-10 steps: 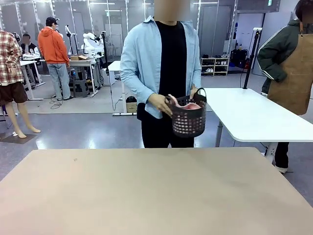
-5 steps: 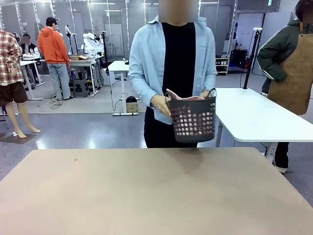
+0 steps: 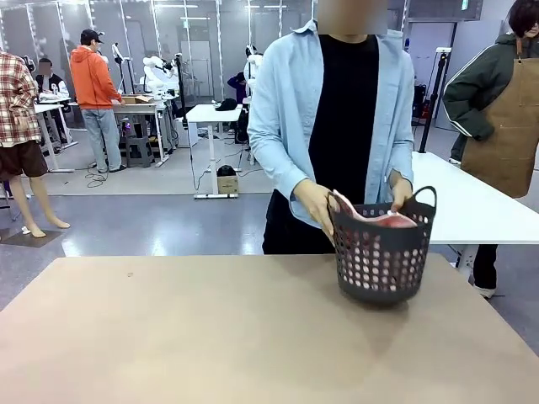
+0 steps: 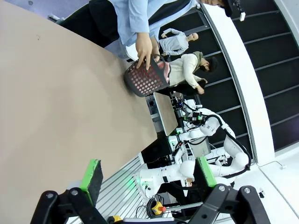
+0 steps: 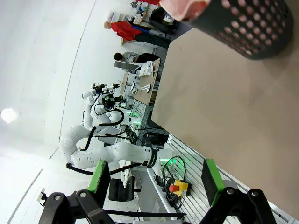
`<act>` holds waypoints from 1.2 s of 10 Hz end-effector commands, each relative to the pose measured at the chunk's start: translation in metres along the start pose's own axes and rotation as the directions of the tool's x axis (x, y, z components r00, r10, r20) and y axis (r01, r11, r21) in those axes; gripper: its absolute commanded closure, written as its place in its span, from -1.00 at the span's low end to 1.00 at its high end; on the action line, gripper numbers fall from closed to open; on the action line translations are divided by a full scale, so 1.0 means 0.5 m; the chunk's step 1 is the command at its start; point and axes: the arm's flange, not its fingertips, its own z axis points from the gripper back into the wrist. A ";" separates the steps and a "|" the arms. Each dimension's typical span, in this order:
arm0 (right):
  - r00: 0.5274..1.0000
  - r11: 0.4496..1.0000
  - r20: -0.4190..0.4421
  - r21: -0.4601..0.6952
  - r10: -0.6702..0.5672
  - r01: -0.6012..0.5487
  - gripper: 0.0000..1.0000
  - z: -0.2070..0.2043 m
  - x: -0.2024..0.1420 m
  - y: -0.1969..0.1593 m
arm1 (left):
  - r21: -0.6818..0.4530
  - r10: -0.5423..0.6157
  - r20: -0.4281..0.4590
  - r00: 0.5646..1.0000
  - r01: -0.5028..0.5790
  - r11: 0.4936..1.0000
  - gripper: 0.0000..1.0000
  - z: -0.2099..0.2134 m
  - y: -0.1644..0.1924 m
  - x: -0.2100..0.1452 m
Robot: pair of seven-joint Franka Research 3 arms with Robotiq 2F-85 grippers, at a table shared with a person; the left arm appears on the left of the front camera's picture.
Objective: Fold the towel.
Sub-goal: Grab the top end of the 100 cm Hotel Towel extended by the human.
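Standing across the table (image 3: 210, 337), person (image 3: 337, 126) holding basket (image 3: 383, 265) by its rim, pink towel (image 3: 383, 221) bunched inside, left gripper (image 4: 149, 173) and right gripper (image 5: 155, 181) spread wide, empty.

Bright, even overhead light, soft shadow under the basket (image 3: 383, 261), wide-angle bending in wrist views.

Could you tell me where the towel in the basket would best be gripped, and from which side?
Probably the fold of the towel rising above the basket rim, taken from straight above: the basket's walls enclose the rest, and the person's hands grip the rim on two sides.
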 end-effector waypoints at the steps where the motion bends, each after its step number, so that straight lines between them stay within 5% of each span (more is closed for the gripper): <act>1: 1.000 1.000 0.007 0.016 0.012 -0.012 -1.00 0.002 0.002 0.002 | -0.024 -0.014 0.011 1.000 0.015 1.000 -1.00 0.000 0.001 -0.001; 12: 1.000 1.000 0.007 0.016 0.012 -0.012 -1.00 0.002 0.002 0.002 | -0.024 -0.014 0.011 1.000 0.015 1.000 -1.00 0.000 0.001 -0.001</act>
